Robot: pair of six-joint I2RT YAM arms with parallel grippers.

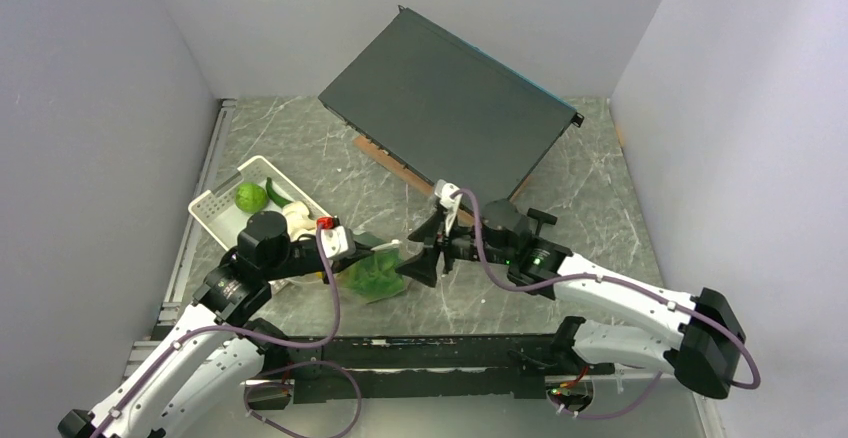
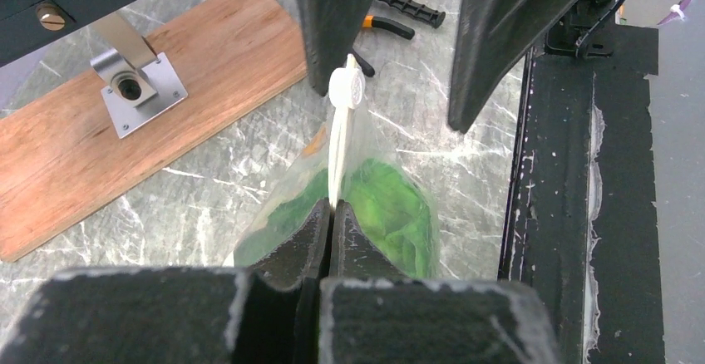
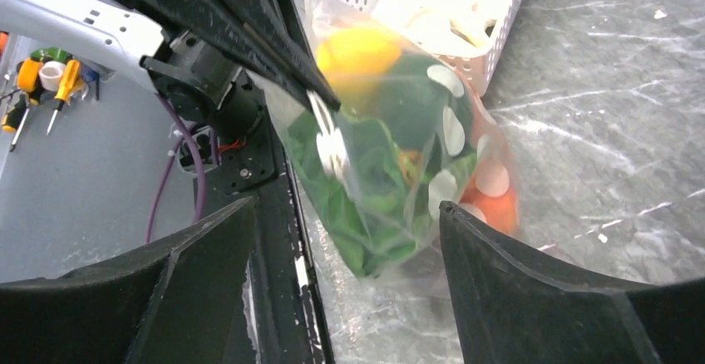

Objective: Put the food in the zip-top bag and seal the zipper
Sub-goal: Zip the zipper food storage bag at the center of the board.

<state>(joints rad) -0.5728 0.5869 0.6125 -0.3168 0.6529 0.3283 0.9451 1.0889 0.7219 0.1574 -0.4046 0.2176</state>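
The zip-top bag [image 3: 391,156], clear with white dots, hangs above the table and holds lettuce [image 3: 366,189], a lemon [image 3: 357,52] and an orange [image 3: 499,208]. My left gripper [image 2: 332,210] is shut on the bag's whitish zipper [image 2: 337,148], which runs upward to a white slider tab [image 2: 345,90]. In the top view the left gripper [image 1: 385,251] holds the bag [image 1: 375,276] from the left. My right gripper [image 3: 347,206] is open, its fingers either side of the bag without touching it, and it [image 1: 425,250] faces the bag from the right.
A white perforated basket [image 1: 215,208] at the left holds a green fruit [image 1: 250,196], a cucumber [image 1: 277,193] and mushrooms [image 1: 297,220]. A dark flat panel [image 1: 450,108] lies tilted at the back on a wooden board [image 2: 125,131]. Pliers [image 2: 399,15] lie beyond.
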